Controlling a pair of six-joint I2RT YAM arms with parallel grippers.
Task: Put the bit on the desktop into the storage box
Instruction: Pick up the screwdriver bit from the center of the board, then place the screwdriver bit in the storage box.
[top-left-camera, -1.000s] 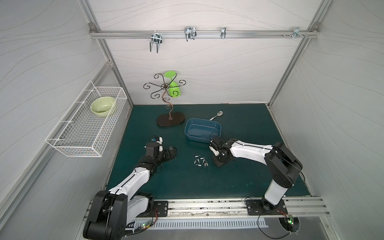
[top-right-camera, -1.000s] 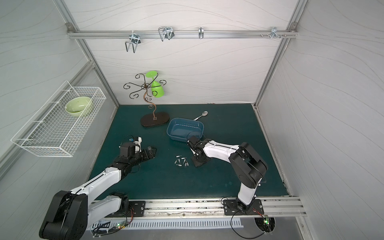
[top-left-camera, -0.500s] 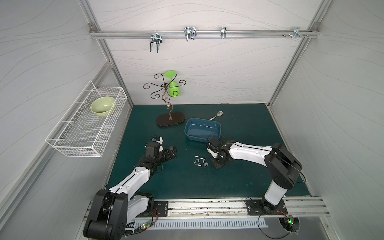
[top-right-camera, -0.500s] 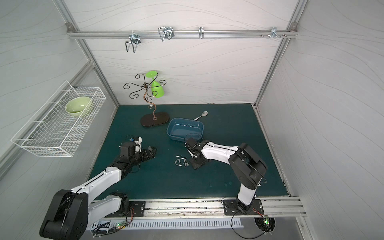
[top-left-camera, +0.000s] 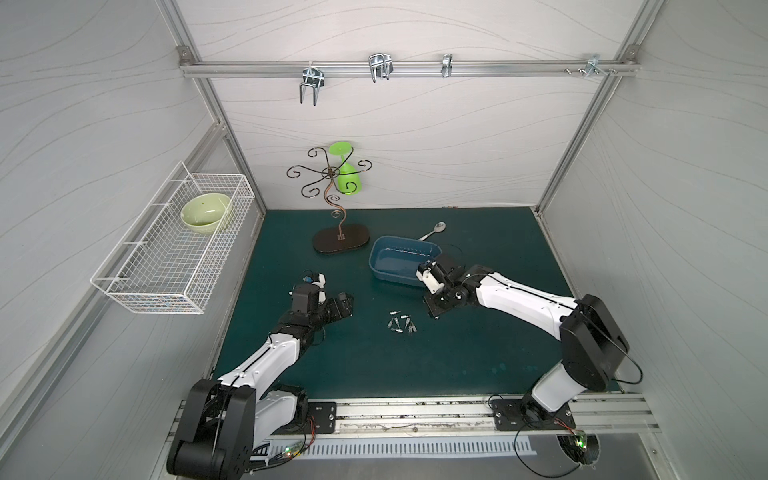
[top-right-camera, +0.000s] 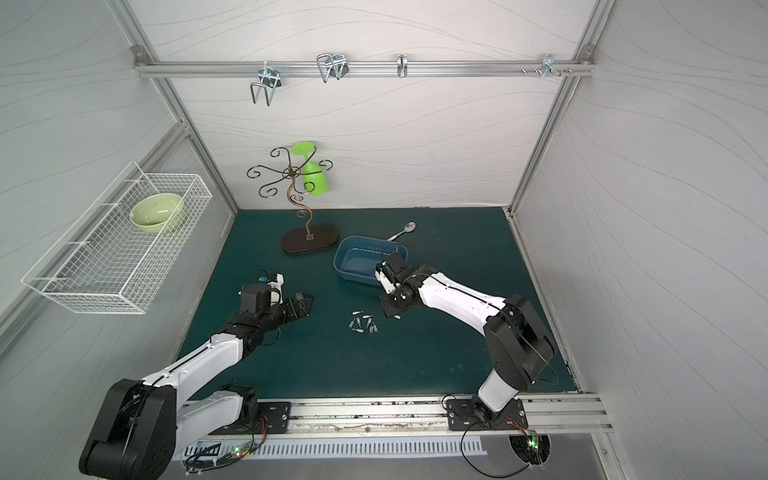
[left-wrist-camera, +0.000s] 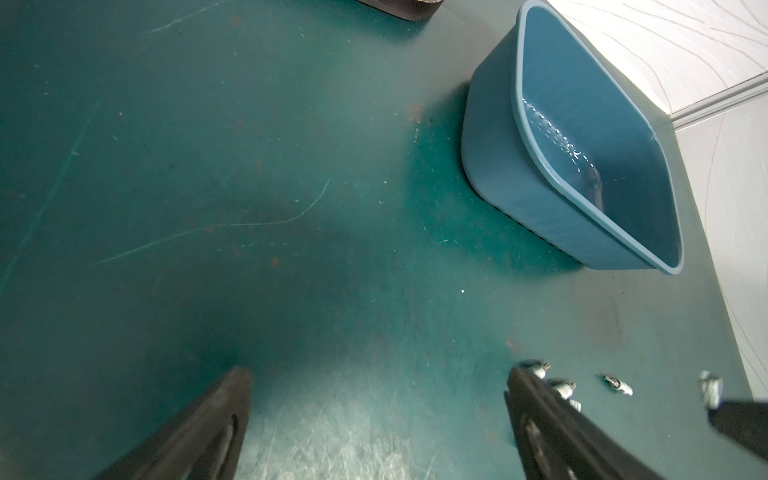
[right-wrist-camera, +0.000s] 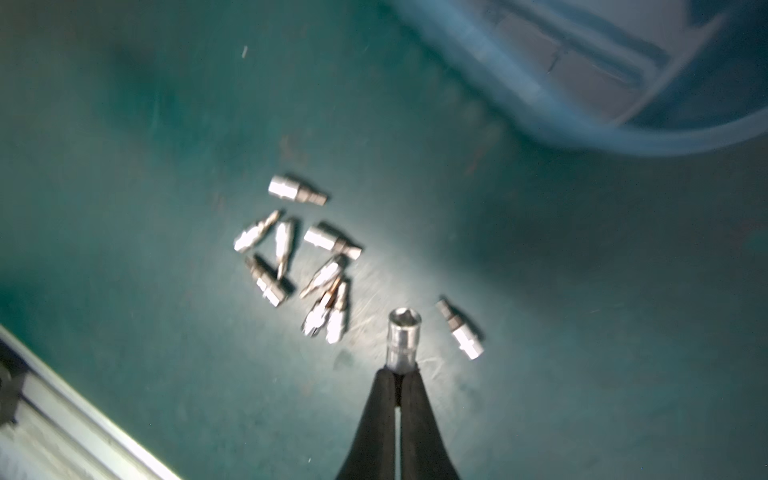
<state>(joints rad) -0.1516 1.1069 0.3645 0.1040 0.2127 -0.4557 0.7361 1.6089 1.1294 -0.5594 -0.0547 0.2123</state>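
Several small silver bits (top-left-camera: 401, 324) (top-right-camera: 362, 324) lie in a loose cluster on the teal desktop (top-left-camera: 478, 365), in front of the blue storage box (top-left-camera: 376, 266) (top-right-camera: 341, 266). My right gripper (right-wrist-camera: 400, 372) is shut on one socket-like bit (right-wrist-camera: 404, 340), held by its end just to the right of the cluster (right-wrist-camera: 307, 266). Another bit (right-wrist-camera: 459, 330) lies alone beside it. The box's rim (right-wrist-camera: 561, 120) is close behind. My left gripper (top-left-camera: 340, 305) (left-wrist-camera: 378, 378) stands open and empty, left of the bits (left-wrist-camera: 619, 384), with the box's wall (left-wrist-camera: 490, 158) ahead.
A dark stand (top-left-camera: 340, 243) carrying a green goblet (top-left-camera: 347, 178) is behind and left of the box. A spoon (top-left-camera: 434, 230) lies behind the box. A white wire basket (top-left-camera: 174, 249) with a green bowl (top-left-camera: 205, 212) hangs on the left wall.
My right gripper's jaws have shut fully, now on a bit, and its wrist has shifted slightly beside the cluster. The left arm has not moved.
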